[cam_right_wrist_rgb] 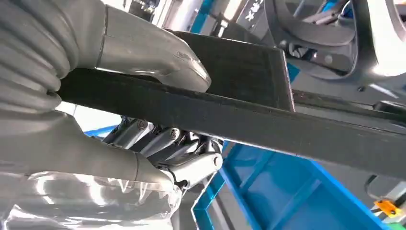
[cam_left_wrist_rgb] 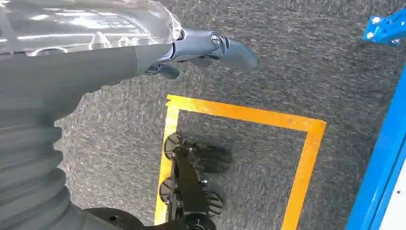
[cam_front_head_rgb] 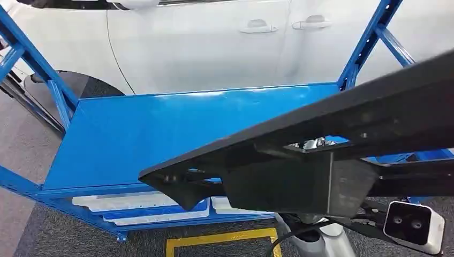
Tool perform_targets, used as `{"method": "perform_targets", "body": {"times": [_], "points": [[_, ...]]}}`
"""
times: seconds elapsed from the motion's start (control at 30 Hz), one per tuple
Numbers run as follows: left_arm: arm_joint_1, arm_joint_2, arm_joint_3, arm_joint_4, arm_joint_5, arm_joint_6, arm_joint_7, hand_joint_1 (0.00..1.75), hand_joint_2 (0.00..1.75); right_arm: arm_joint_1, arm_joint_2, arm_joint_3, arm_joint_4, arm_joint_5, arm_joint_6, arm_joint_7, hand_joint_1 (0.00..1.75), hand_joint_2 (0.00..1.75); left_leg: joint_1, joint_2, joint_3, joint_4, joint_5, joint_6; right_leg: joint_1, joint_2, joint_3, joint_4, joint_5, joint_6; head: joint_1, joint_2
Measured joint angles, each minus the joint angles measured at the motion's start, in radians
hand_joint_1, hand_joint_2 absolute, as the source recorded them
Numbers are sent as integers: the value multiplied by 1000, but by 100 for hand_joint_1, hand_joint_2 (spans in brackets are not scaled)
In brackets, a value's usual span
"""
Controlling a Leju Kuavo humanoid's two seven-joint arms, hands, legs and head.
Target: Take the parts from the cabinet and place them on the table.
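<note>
The right hand (cam_right_wrist_rgb: pixel 143 120) grips a long black plastic part (cam_right_wrist_rgb: pixel 268 120): its thick grey thumb (cam_right_wrist_rgb: pixel 158 57) presses on one face of the bar and its darker fingers (cam_right_wrist_rgb: pixel 167 143) curl against the other face, so the bar is clamped between them. In the head view that black part (cam_front_head_rgb: pixel 321 139) slants across the lower right of the scene, its pointed end toward the left, held in the air above the front edge of a blue shelf (cam_front_head_rgb: pixel 160 128) and hiding much of the shelf's right side. The shelf's top surface is bare blue metal framed by slanted blue struts (cam_front_head_rgb: pixel 369 37); beneath it, white trays (cam_front_head_rgb: pixel 139 206) sit on a lower level. Behind the shelf stands a white car (cam_front_head_rgb: pixel 214 43) with its door handles facing the robot. The left hand (cam_left_wrist_rgb: pixel 210 48) hangs over grey carpet (cam_left_wrist_rgb: pixel 287 57), holding nothing, fingers loosely extended. Below it, yellow tape (cam_left_wrist_rgb: pixel 239 115) marks a rectangle on the floor, with a blue frame edge (cam_left_wrist_rgb: pixel 383 158) just beside.
</note>
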Motion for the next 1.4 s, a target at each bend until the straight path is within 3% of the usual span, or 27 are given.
{"method": "perform_targets", "body": {"times": [0.07,0.1,0.13,0.2,0.23,0.27,0.4,0.43,0.47,0.5,0.57,0.6,0.63,0.67,0.73,0.77,0.8,0.93,0.97,1.0,1.07,1.1,1.13,1.2,1.27,1.33,1.4], "points": [[0,0,0,0,3,2,2,0,175,3,0,7,0,0,0,0,175,175,1,0,-60,167,-100,-6,4,-2,-18,0,13,-3,0,0],[0,0,0,0,3,2,2,0,175,4,0,10,0,0,0,0,175,175,1,0,-78,231,-127,-7,6,-2,-29,1,20,-3,0,0],[0,-1,0,0,3,2,2,0,175,5,-1,13,0,0,0,0,175,175,1,0,-74,244,-128,-7,8,-2,-38,1,28,-3,0,0],[1,0,0,0,3,6,2,0,175,6,-2,14,0,4,1,0,175,175,0,0,8,128,-77,-2,9,0,-57,4,42,0,0,0],[-1,0,0,0,3,7,2,0,175,6,-3,15,0,6,4,0,175,175,0,0,77,17,-40,3,9,1,-65,6,50,4,0,0],[-5,0,0,0,5,8,2,0,175,7,-3,16,0,9,7,0,175,175,0,0,138,-77,-27,9,9,0,-70,11,57,8,0,0],[-5,-2,1,0,11,12,0,0,175,13,-5,21,3,29,40,0,175,175,-15,-3,119,-80,-9,26,7,-2,-71,2,86,33,0,0],[-3,-3,1,0,12,12,0,0,175,13,-5,21,4,32,40,0,175,175,-8,-2,112,-87,10,34,12,0,-76,-1,97,42,0,0],[-5,-4,1,1,12,12,-1,0,175,14,-6,21,5,33,39,0,175,175,-5,6,103,-88,23,39,5,3,-87,12,67,44,0,0],[-6,-4,1,1,12,12,-1,0,175,14,-8,21,5,33,39,0,175,175,-5,8,89,-88,33,48,5,2,-104,53,6,47,0,0],[-5,-4,2,1,12,12,-1,0,175,15,-11,21,8,33,40,0,175,175,-6,10,61,-87,55,51,0,2,-146,207,-116,56,0,0],[-5,-4,2,1,12,12,-1,0,175,15,-13,21,9,33,40,0,175,175,-6,11,46,-85,66,50,-1,2,-162,282,-148,61,0,0],[-5,-4,2,1,12,12,-1,0,175,16,-14,21,11,33,40,0,175,175,-6,11,30,-83,77,48,-2,2,-161,329,-150,63,0,0],[-5,-4,2,1,12,12,3,0,175,15,-15,21,11,32,40,0,175,175,-6,11,15,-81,85,46,-3,1,-140,325,-128,64,0,0],[-6,-4,2,1,13,13,18,0,175,0,-23,28,11,15,29,2,175,175,-6,11,-9,-75,99,41,-5,0,-32,200,-70,60,0,0],[-7,-4,2,1,13,14,24,0,175,-12,-26,33,9,7,17,5,175,175,-6,11,-17,-69,106,37,-4,1,42,101,-62,55,0,0],[-7,-4,2,1,13,15,29,0,175,-24,-30,39,3,-2,3,12,175,175,-7,10,-24,-64,110,32,-2,1,96,19,-99,48,0,0],[-6,-4,3,1,16,16,27,0,175,-48,-60,60,0,-26,-29,11,175,175,-9,9,-28,-74,142,6,9,1,89,-1,-77,21,0,0],[-2,-4,6,1,17,15,25,0,175,-52,-68,64,2,-34,-31,9,175,175,-4,7,-36,-66,132,2,-1,-4,81,-11,-59,11,0,0],[-3,-5,9,1,18,13,21,0,175,-56,-75,68,5,-40,-31,6,175,175,-4,6,-51,-41,84,0,1,-5,67,-14,-47,4,0,0],[-3,-5,12,1,19,11,19,0,175,-61,-82,65,9,-32,-26,1,175,175,-3,6,-92,102,-44,-6,4,-5,36,-13,-22,-4,0,0],[-3,-5,14,1,18,11,19,0,175,-64,-84,61,10,-31,-22,0,175,175,-3,6,-106,175,-82,-8,6,-6,21,-12,-11,-4,0,0],[-3,-5,15,1,14,11,21,0,175,-69,-87,58,14,-33,-21,0,175,175,-3,6,-110,227,-91,-10,8,-6,4,-10,1,-3,0,0],[-3,-5,15,1,11,11,28,0,175,-84,-100,58,22,-49,-36,1,175,175,-3,6,-66,213,-34,-8,9,-5,-28,-4,22,0,0,0],[-4,-5,15,1,9,11,36,0,175,-107,-120,58,30,-79,-34,0,175,175,-3,6,53,59,27,-2,9,-5,-60,4,43,7,0,0],[-8,-2,15,1,6,11,40,0,175,-127,-138,58,34,-91,-31,0,175,175,-10,4,147,-98,-27,9,12,-5,-73,13,60,19,0,0],[-6,-2,15,1,6,10,42,0,175,-136,-148,60,41,-93,-30,0,175,175,-15,2,131,-85,-15,19,8,-8,-69,4,80,31,0,0]]}}
